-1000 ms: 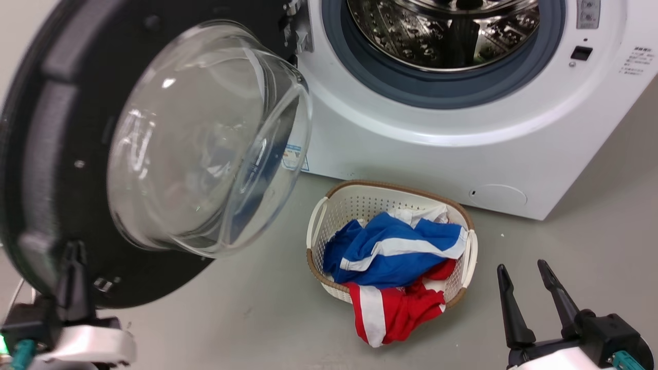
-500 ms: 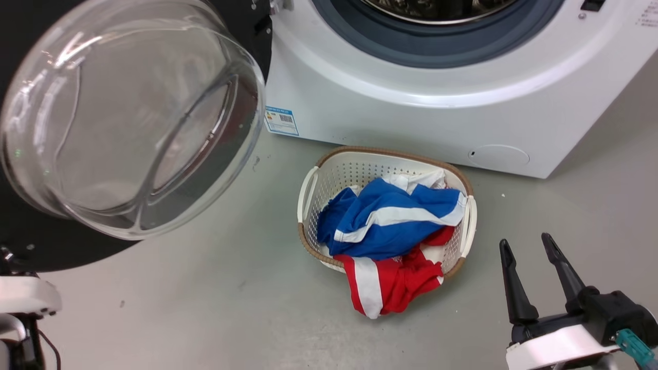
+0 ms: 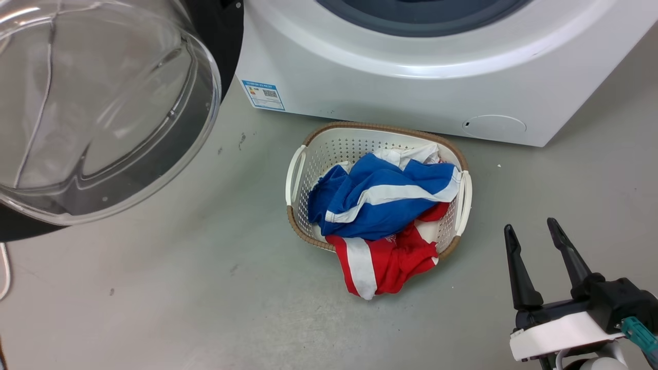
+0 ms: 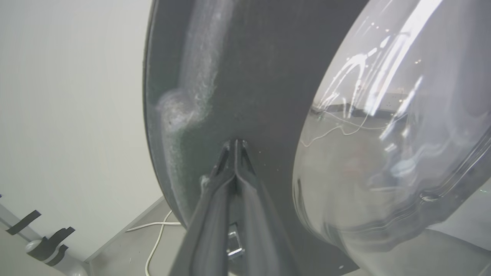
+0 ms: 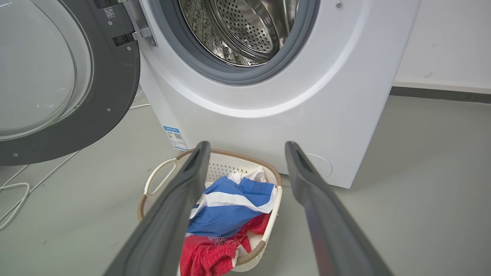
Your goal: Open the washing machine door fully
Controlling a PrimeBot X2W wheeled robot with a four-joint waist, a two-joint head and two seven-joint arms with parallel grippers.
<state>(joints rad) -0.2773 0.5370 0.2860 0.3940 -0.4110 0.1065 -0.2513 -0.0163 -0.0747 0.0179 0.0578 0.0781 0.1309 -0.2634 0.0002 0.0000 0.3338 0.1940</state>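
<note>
Head camera has dipped since a second ago, lifting the machine point(image 3: 390, 82) toward 12 o'clock. The sticker, then behind the glass bowl, now sits clear of it, so the door has likely swung wider.

Nearest, at 5 o'clock, the right gripper point(image 3: 530, 226) hangs idle with its fingers apart. The basket point(image 3: 380, 126) sits mid-floor. At 10 o'clock is the door point(image 3: 92, 103). The left gripper point(image 4: 234, 147), fingers together, has its tips against the door's dark inner face.

The door stands well off the drum point(image 5: 245, 27), so the task looks nearly done, with perhaps a last push left.
</note>
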